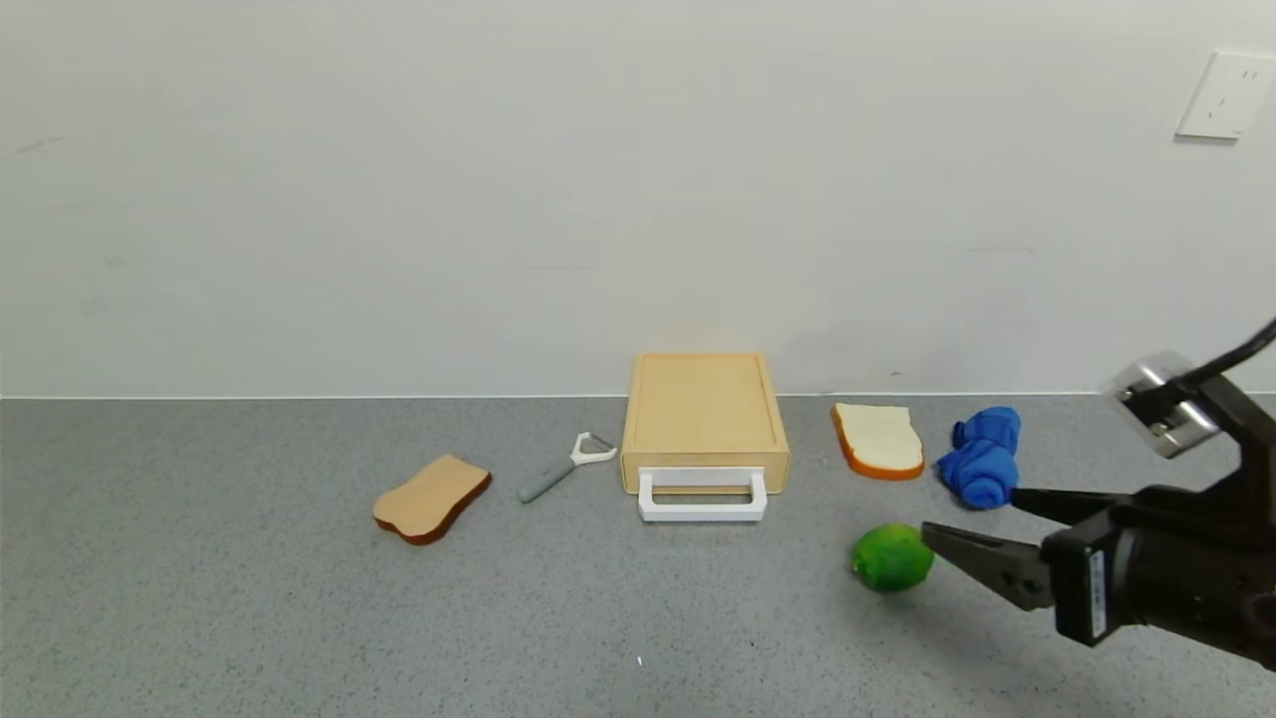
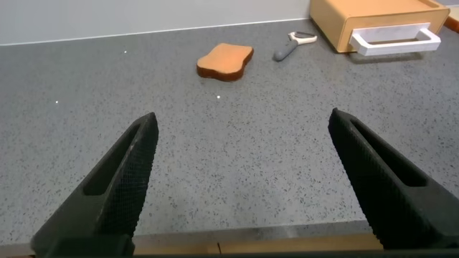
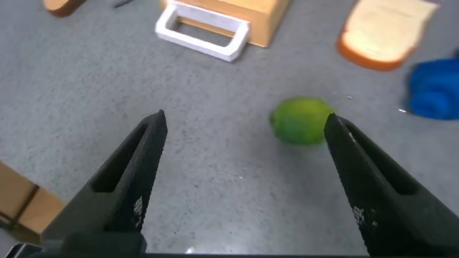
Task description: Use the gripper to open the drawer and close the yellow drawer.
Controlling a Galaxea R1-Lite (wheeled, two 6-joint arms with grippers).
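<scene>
The pale yellow-tan drawer (image 1: 704, 409) stands at the back middle of the grey counter, against the wall. Its tray looks pushed in, with the white loop handle (image 1: 703, 496) at the front. My right gripper (image 1: 972, 514) is open and empty, well above the counter to the right of the drawer, with its fingertips higher than a green lime (image 1: 891, 557). The right wrist view shows its open gripper (image 3: 245, 120), the lime (image 3: 301, 120) and the handle (image 3: 204, 32) farther off. My left gripper (image 2: 243, 117) is open and empty near the counter's front edge, far from the drawer (image 2: 380, 21).
A brown bread slice (image 1: 431, 497) and a grey peeler (image 1: 563, 467) lie left of the drawer. A white bread slice (image 1: 879, 439) and a blue cloth (image 1: 982, 457) lie to its right. A wall socket (image 1: 1224, 95) is at the upper right.
</scene>
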